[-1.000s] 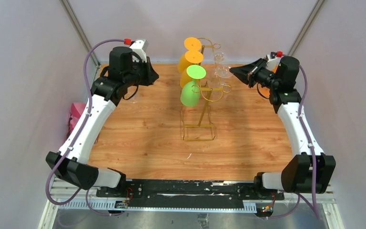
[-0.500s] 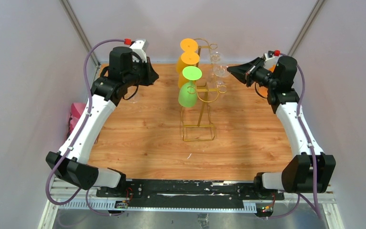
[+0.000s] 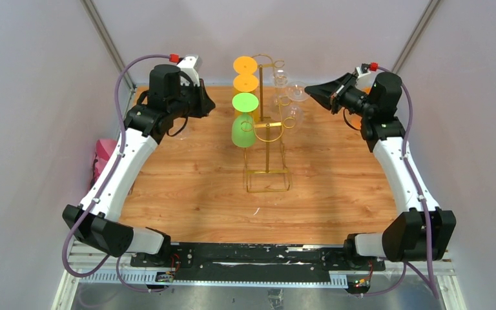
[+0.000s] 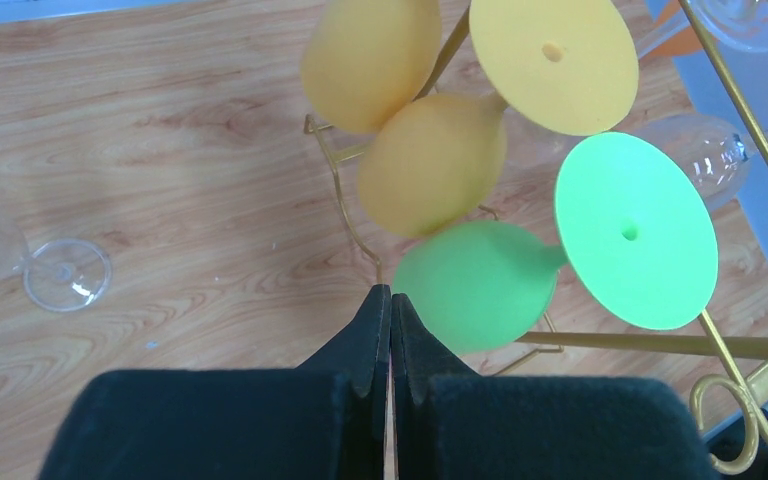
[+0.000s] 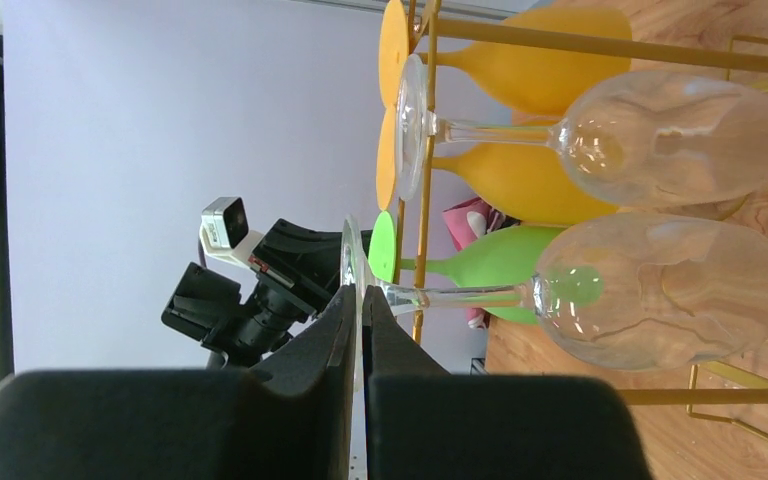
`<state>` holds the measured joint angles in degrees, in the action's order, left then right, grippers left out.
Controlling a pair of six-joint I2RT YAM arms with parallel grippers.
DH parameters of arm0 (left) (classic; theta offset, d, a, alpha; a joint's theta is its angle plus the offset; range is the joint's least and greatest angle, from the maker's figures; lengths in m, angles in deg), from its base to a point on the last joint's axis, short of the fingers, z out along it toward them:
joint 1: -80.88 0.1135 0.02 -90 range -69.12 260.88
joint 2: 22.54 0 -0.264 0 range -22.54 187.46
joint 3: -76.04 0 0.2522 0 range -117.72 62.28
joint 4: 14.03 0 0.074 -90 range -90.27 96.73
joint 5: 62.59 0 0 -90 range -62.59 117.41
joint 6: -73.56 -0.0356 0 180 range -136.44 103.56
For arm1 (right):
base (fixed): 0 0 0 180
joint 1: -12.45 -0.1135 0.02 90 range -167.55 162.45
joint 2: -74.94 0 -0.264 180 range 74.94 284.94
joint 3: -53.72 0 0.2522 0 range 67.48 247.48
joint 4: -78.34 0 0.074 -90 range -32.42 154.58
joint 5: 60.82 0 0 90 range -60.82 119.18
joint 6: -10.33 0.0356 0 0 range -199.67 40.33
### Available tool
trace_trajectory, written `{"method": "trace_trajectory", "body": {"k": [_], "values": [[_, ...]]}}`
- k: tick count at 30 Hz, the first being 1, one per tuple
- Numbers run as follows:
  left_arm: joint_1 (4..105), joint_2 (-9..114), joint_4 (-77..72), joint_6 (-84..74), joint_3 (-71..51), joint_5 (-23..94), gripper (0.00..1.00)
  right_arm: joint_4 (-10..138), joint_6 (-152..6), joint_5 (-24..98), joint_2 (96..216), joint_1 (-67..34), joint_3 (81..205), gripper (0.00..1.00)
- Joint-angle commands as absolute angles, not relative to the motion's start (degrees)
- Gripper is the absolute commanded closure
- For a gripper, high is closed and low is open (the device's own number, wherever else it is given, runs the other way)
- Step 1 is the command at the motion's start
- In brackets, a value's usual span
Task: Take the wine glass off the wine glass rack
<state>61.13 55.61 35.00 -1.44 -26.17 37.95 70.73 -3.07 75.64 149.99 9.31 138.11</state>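
Note:
The gold wine glass rack [image 3: 268, 145] stands upright at mid-table, its wire [image 5: 422, 200] close in front of the right wrist camera. Two orange glasses [image 4: 430, 165] and a green one [image 4: 480, 285] hang on its left side, clear ones on its right. My right gripper [image 3: 310, 90] [image 5: 360, 295] is shut on the foot of a clear wine glass [image 5: 660, 290] [image 3: 292, 116], whose stem crosses the rack's wire. A second clear glass [image 5: 680, 135] hangs beside it. My left gripper [image 3: 212, 102] [image 4: 390, 292] hovers left of the rack, shut and holding nothing.
A clear glass [image 4: 60, 272] stands upright on the wooden table [image 3: 187, 194] under the left arm. A pink object [image 3: 103, 158] sits off the table's left edge. Grey walls close in on both sides and the back.
The rack leaned to the right a second ago and now stands upright, its glasses swung left. My right gripper has shifted slightly up and left with the glass foot. The left arm has not moved.

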Motion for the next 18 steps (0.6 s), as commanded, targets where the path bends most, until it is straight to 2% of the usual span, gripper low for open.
{"method": "trace_trajectory", "body": {"k": [1, 8, 12, 18], "values": [[60.7, 54.3, 35.2, -2.0, -25.5, 38.6, 1.0, 71.5, -4.5, 74.7, 148.8, 8.5, 140.4, 1.0], [60.7, 54.9, 35.2, -1.7, -26.1, 38.8, 1.0, 66.5, -11.0, 72.6, 145.8, 11.8, 138.9, 1.0], [60.7, 54.4, 35.2, -1.4, -27.5, 37.2, 1.0, 61.3, -15.3, 70.7, 142.0, 18.8, 139.3, 1.0], [60.7, 54.9, 35.2, -0.2, -32.4, 33.6, 1.0, 57.3, -20.1, 70.2, 139.3, 26.1, 146.5, 1.0]]}}
